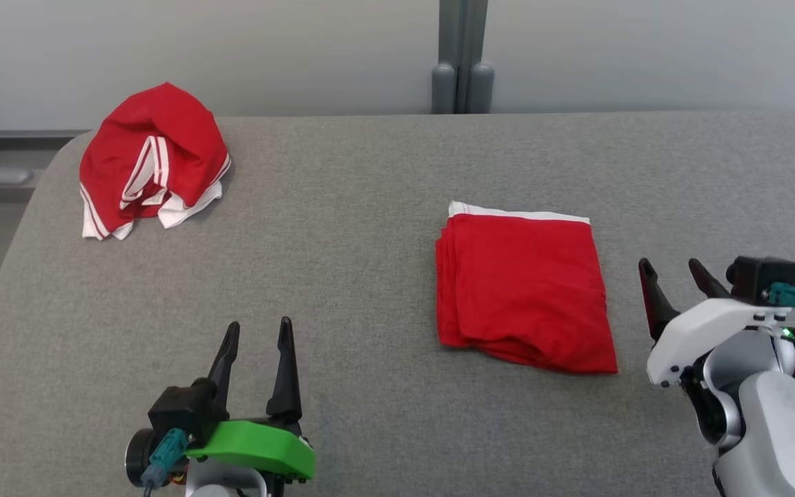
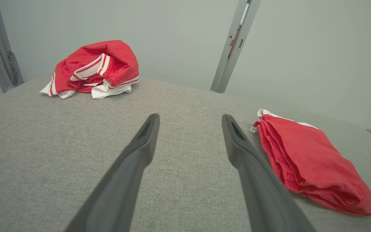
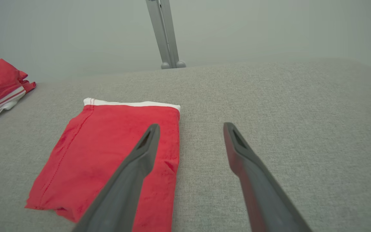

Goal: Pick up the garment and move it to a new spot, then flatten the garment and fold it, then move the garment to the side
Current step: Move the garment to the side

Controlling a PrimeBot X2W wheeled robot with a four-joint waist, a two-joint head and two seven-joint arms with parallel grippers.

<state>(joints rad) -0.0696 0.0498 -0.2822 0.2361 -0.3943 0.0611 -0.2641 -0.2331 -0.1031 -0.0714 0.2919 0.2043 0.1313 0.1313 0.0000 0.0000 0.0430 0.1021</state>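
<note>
Gray padded table (image 1: 370, 172). Folded red garment (image 1: 525, 290) lies flat right of centre, near the right gripper (image 1: 668, 264). Crumpled red garment (image 1: 152, 159) with white stripes sits heaped at the far left corner, probably next up: light, soft, floppy, so pinch a raised top fold. Left gripper (image 1: 259, 323) and right gripper both open, empty.

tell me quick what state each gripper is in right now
left gripper: open, holding nothing
right gripper: open, holding nothing, beside the folded red garment
</note>
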